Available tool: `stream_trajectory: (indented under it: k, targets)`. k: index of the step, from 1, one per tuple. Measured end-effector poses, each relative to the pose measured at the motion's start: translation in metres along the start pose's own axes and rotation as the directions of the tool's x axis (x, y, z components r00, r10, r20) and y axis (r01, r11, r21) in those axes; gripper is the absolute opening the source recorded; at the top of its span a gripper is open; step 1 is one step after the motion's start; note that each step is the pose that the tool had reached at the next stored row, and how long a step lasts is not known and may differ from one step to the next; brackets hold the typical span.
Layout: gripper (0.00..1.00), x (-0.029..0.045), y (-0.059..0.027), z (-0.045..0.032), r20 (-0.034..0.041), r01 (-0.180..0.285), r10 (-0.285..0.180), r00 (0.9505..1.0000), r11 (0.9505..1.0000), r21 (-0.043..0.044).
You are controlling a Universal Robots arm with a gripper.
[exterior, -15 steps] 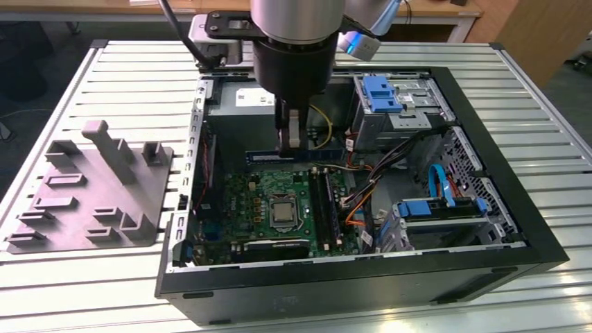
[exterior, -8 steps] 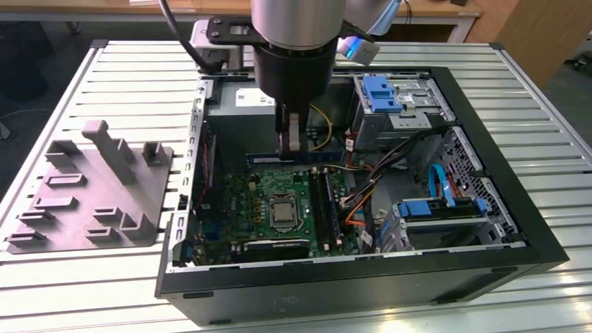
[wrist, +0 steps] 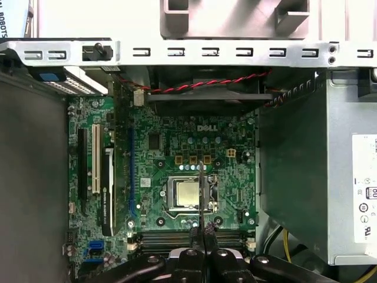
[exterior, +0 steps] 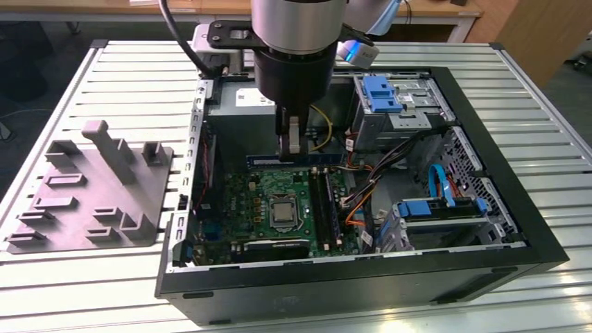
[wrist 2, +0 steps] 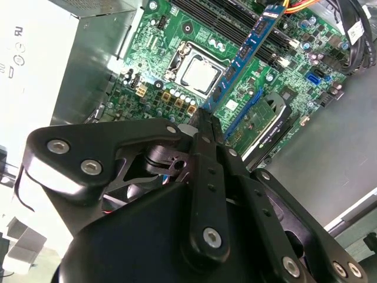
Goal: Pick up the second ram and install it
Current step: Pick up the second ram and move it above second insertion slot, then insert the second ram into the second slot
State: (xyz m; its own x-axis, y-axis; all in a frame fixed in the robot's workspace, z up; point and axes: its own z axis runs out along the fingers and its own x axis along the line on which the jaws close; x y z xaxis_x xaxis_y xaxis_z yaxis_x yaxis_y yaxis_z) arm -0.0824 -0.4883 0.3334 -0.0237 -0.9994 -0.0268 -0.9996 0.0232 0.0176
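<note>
Gripper (exterior: 292, 151) is positioned inside the open computer case (exterior: 370, 277), suspended above the green motherboard (exterior: 268, 187).

Gripper condition: clenched. The fingers are closed on the second ram (exterior: 315, 159), gripping it near mid-length on its upper edge. The second wrist view confirms the fingertips (wrist 2: 203, 115) pinching the stick (wrist 2: 244, 50), which runs straight out from the grasp with its row of chips facing the camera.

Location of the second ram: held clear of the board, level, directly under the gripper, with both ends projecting past the fingers. In the first wrist view it appears edge-on as a thin line (wrist: 201, 188) over the processor socket (wrist: 187, 194).

The black memory slots (exterior: 321, 201) lie below the gripper, toward the exterior view's right. The stick runs crosswise to them and is not seated in any slot.

The grey power-supply box (exterior: 236, 104) stands just behind the gripper. The grey plastic fixture (exterior: 93, 187) sits outside the case on the slatted table (exterior: 129, 69), well apart from the gripper toward the exterior view's left.
</note>
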Motion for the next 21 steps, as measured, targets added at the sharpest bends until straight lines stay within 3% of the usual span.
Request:
stream_trajectory:
  k: [17,21]
  targets:
    - [0.11,0.0,0.0,0.0018,0.0002,0.0,0.0,1.0,1.0,0.0004]
    - [0.11,0.0,0.0,0.0019,-0.0001,0.021,-0.021,0.9998,0.9998,-0.0001]
